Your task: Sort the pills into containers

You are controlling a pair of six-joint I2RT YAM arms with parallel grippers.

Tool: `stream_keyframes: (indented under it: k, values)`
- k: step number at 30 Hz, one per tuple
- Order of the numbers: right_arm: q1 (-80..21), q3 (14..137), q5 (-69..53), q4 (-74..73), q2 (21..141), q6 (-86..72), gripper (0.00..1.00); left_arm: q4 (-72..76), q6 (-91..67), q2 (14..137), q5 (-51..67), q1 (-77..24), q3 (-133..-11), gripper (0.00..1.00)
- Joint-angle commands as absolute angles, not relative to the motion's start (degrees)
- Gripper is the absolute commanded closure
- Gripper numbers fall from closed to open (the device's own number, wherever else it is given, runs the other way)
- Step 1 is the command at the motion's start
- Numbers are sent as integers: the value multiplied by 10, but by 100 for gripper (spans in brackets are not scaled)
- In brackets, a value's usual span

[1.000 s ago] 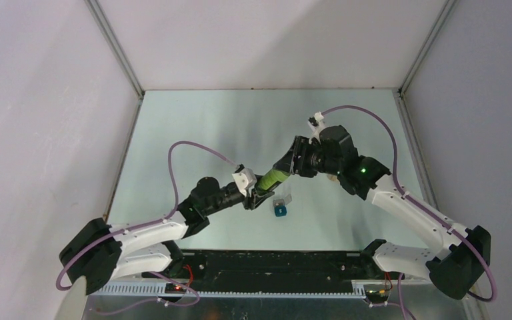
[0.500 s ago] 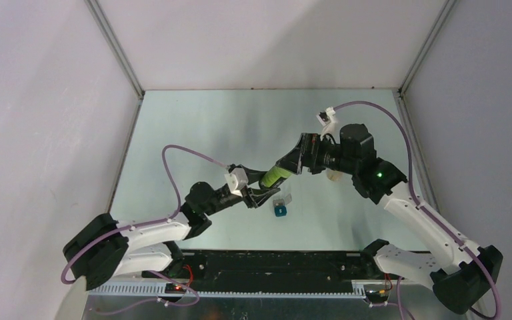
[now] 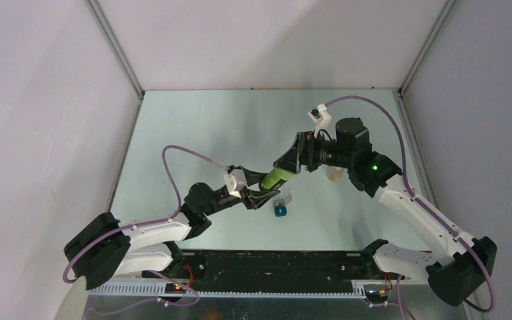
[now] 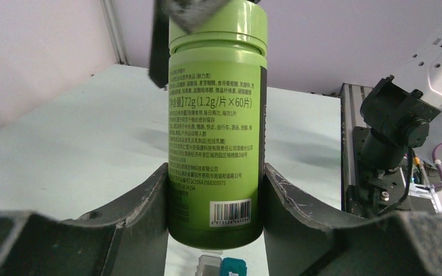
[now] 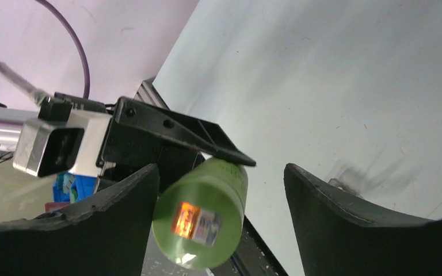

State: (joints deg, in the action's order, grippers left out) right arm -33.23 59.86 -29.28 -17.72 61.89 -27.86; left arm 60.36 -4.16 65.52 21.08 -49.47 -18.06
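Observation:
My left gripper (image 3: 261,195) is shut on a lime-green bottle (image 3: 275,178) with a green cap and holds it tilted above the table. In the left wrist view the bottle (image 4: 216,132) fills the gap between both fingers (image 4: 141,204). My right gripper (image 3: 292,160) is open around the cap end. In the right wrist view the cap (image 5: 202,225) lies beside the left finger (image 5: 121,213), with a wide gap to the right finger. A pale beige object (image 3: 335,175), possibly the other bottle, shows partly under the right arm.
A small teal piece (image 3: 280,211) and a clear plastic piece (image 3: 282,199) lie on the table just below the held bottle; both show at the bottom of the left wrist view (image 4: 234,268). Grey walls enclose the table (image 3: 200,127).
The right arm has swung its elbow outward and its wrist has turned, staying at the cap end. The left gripper with the bottle has risen slightly.

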Motion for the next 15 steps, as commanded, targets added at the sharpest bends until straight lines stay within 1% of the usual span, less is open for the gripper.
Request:
stream_keyframes:
  k: [1, 7, 10, 15]
  values:
    - [-333, 634, -259, -165, 659, -289, 19, 697, -49, 656, 257, -495, -179, 100]
    - [-334, 654, -190, -183, 682, -315, 20, 716, -58, 663, 262, -495, -176, 100]
    - [-308, 663, -197, -191, 676, -329, 19, 713, -57, 662, 249, -495, -175, 100]
    - [-291, 664, -228, -187, 633, -283, 9, 673, -47, 653, 231, -495, -179, 100]
